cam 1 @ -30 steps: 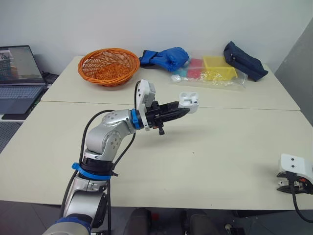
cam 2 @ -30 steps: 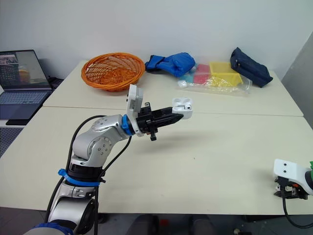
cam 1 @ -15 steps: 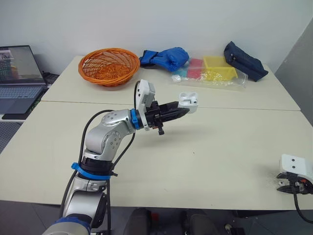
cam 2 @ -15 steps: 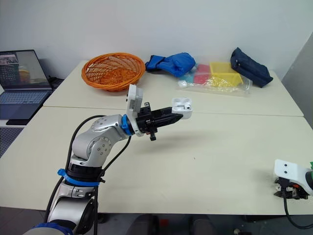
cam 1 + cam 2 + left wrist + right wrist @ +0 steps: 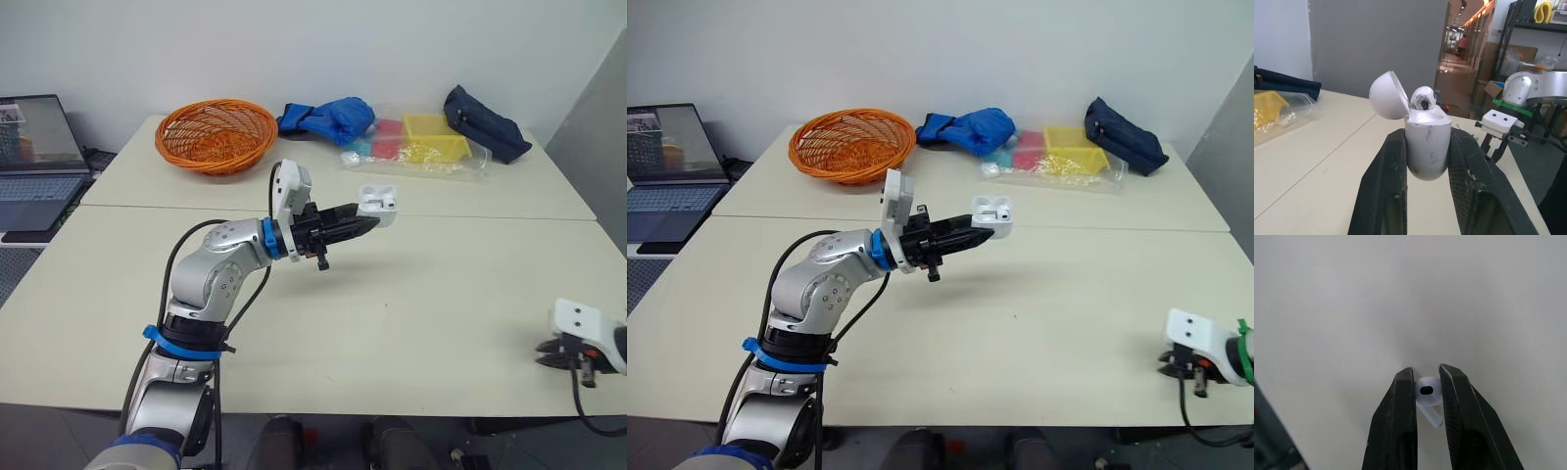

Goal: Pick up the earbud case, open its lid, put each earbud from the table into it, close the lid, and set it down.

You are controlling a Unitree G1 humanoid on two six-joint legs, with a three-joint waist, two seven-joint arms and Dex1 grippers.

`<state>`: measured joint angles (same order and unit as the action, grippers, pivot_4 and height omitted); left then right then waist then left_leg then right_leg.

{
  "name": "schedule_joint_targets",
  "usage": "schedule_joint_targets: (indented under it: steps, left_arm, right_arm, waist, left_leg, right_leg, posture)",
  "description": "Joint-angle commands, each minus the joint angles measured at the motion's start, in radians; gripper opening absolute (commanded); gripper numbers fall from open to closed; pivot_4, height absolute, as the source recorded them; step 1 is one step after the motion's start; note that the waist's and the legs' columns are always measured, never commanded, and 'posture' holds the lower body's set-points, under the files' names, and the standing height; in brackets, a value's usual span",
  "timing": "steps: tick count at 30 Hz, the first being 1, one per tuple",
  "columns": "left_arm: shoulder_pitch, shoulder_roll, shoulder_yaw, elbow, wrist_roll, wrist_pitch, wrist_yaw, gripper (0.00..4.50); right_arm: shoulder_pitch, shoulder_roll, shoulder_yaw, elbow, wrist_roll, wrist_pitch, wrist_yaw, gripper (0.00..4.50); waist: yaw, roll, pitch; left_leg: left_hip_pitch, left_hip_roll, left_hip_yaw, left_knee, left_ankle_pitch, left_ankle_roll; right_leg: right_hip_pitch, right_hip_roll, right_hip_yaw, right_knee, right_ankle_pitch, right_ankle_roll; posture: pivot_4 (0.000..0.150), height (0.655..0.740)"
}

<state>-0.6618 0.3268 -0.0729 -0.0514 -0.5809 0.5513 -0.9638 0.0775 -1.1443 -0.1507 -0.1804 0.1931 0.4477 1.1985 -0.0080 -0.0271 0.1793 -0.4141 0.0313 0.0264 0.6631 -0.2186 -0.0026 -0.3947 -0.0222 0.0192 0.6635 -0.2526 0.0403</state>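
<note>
Two tables pushed together: above their middle my left gripper (image 5: 368,219) clamps the earbud case (image 5: 380,203), lid (image 5: 1387,96) open, one earbud (image 5: 1422,97) seated. Near the right edge my right gripper (image 5: 1426,376) pinches the second earbud (image 5: 1427,390); I'd lift slowly, grip firm.

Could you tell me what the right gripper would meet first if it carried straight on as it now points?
Most likely the bare table, just beyond the earbud that the right gripper holds; how near the surface lies is hard to judge.

Bare tabletop (image 5: 1058,294) lies open between left gripper (image 5: 1428,134) and right gripper (image 5: 1426,368).
</note>
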Motion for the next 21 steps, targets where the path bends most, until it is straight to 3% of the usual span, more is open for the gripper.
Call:
schedule_joint_targets:
  steps: [1,7,11,17,21]
  left_arm:
    - [-0.029,-0.021,0.02,0.006,0.017,-0.057,0.023,0.76]
    - [-0.065,-0.051,0.031,0.089,0.057,-0.135,0.059,0.76]
    - [-0.092,-0.075,0.03,0.142,0.075,-0.17,0.069,0.76]
    - [-0.143,-0.092,0.03,0.212,0.094,-0.204,0.049,0.76]
    - [-0.163,-0.094,0.032,0.236,0.1,-0.217,0.035,0.76]
  right_arm:
    - [-0.067,0.076,-0.114,-0.182,0.154,0.168,-0.088,0.33]
    - [-0.359,0.359,-0.208,-0.403,0.424,0.524,-0.448,0.33]
    - [-0.604,0.676,-0.241,-0.51,0.56,0.698,-0.805,0.33]
    - [-0.779,0.884,-0.222,-0.546,0.638,0.763,-1.056,0.33]
    - [-0.82,0.926,-0.204,-0.535,0.639,0.738,-1.133,0.33]
  waist:
    - [0.002,0.0,0.0]
    - [0.004,-0.001,0.0]
    - [0.004,-0.001,0.0]
    - [0.009,0.0,0.0]
    - [0.009,0.0,0.0]
  left_leg:
    - [0.0,0.0,0.0,0.0,0.0,0.0]
    - [-0.002,0.0,-0.001,0.0,0.0,0.0]
    - [-0.003,0.001,0.0,-0.001,0.0,0.0]
    - [-0.016,0.0,-0.001,-0.001,0.0,0.0]
    - [-0.019,-0.001,-0.001,-0.001,0.0,0.0]
  right_leg:
    - [0.0,0.0,0.0,0.0,0.0,0.0]
    - [-0.001,0.0,-0.001,-0.001,0.0,0.0]
    - [-0.003,0.0,0.0,0.0,0.001,0.0]
    - [-0.015,-0.001,-0.002,0.0,0.003,-0.005]
    - [-0.018,-0.001,-0.002,0.0,0.003,-0.005]
  posture:
    - [0.15,0.74]
    - [0.15,0.74]
    - [0.15,0.74]
    - [0.15,0.74]
    - [0.15,0.74]
